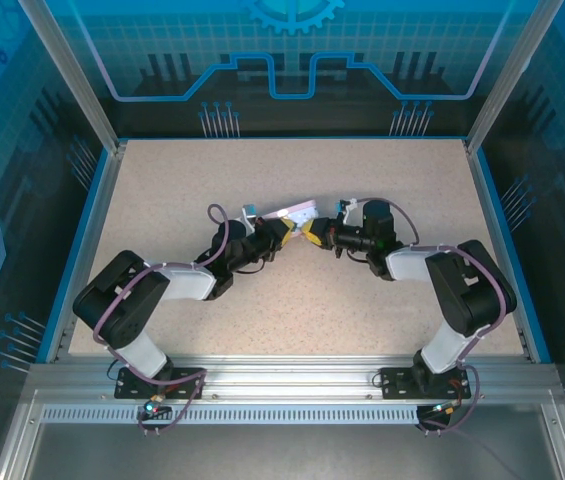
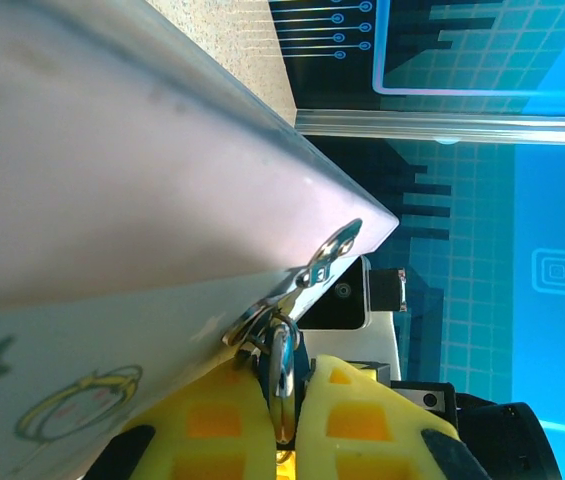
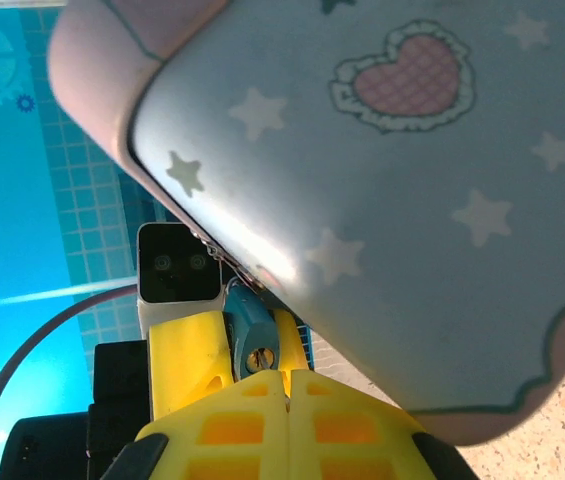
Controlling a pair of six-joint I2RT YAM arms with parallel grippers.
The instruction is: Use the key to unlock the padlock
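Observation:
The two arms meet over the middle of the table, where the pale lavender tin (image 1: pixel 297 212) is held up between them. In the left wrist view my left gripper (image 2: pixel 287 368) is shut on the small blue padlock (image 2: pixel 301 352). Its thin shackle passes through the tin's metal hasp (image 2: pixel 322 262). In the right wrist view the padlock (image 3: pixel 252 325) faces me with its brass keyhole. My right gripper (image 3: pixel 284 378) is shut just below that keyhole. Of the key (image 3: pixel 262 356), just a thin metal sliver shows, at the keyhole; the rest is hidden between the fingers.
The tin (image 3: pixel 412 200), printed with stars and a heart, looms close over the right gripper. Speckled tabletop (image 1: pixel 292 290) lies below, bounded by blue rails (image 1: pixel 97 215) and a metal frame (image 1: pixel 292 375) at the near edge.

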